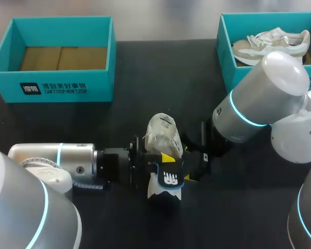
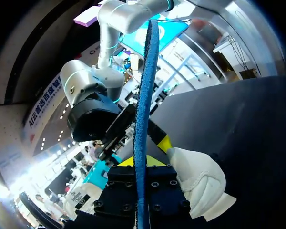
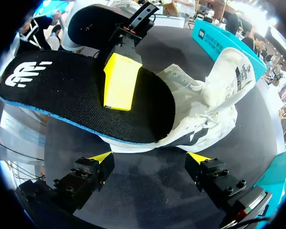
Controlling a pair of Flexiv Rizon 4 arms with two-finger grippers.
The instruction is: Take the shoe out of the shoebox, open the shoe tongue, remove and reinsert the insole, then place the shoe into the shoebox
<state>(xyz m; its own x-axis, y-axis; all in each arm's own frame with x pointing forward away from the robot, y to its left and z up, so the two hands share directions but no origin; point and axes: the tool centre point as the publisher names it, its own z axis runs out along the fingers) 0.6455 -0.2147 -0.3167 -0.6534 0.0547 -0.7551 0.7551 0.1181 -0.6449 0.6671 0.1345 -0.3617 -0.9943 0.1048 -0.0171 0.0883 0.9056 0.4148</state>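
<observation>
The left gripper [image 2: 137, 161] pinches the insole [image 3: 62, 95] by its flat faces. One yellow pad [image 3: 119, 81] lies on the black top and the other is hidden beneath. From the left wrist, the insole's blue edge runs straight up between the fingers. The insole's far end lies over the mouth of the white sneaker [image 3: 214, 100], which sits on the black table [image 1: 145, 78] with its tongue lifted. I cannot tell whether that end is actually inside the sneaker. The right gripper [image 3: 150, 157] stands wide apart, holding nothing, its tips just short of the sneaker.

The main risk, as I judge it, is that nothing pins the sneaker. Any drag of the insole against the collar or lining would likely slide or roll the sneaker across the table instead of moving the insole. The insole looks thin and soft and is gripped near its middle, so it could buckle or fold at the mouth, or twist out of the pinch. The tongue could drop back and block the opening. The two grippers are close together across the sneaker, so a careless move could knock one against the other.

A teal shoebox [image 1: 52, 91] sits well apart at the far left, and a second teal shoebox [image 1: 225, 41] at the far right holds another sneaker [image 1: 272, 44].
</observation>
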